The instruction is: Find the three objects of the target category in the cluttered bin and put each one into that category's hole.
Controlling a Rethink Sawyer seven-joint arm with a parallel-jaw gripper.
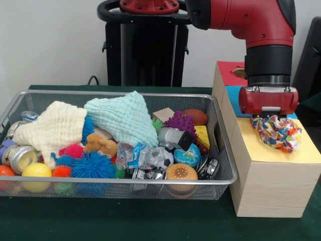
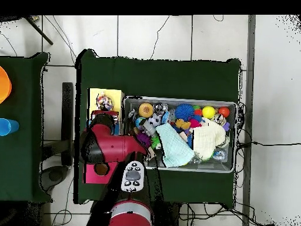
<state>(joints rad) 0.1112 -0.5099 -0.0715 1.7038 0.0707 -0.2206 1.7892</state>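
The wire mesh bin (image 1: 125, 94) sits on the green table, full of clutter; it also shows in the overhead view (image 2: 176, 99). My gripper (image 1: 268, 125) hangs tilted over the yellow top (image 1: 266, 150) of the pale wooden box beside the bin. It is shut on a crinkled confetti piece (image 1: 277, 133), which bulges out below it and reaches the yellow top. The piece also shows in the overhead view (image 2: 104, 103). The hole is hidden under the piece. No other confetti piece shows in the bin.
A blue-topped box (image 1: 233, 98) and a red-topped box (image 1: 228, 70) stand behind the yellow one. The bin holds a cream cloth (image 1: 55, 125), a mint cloth (image 1: 123, 118), spiky balls (image 1: 93, 165), cans and toys.
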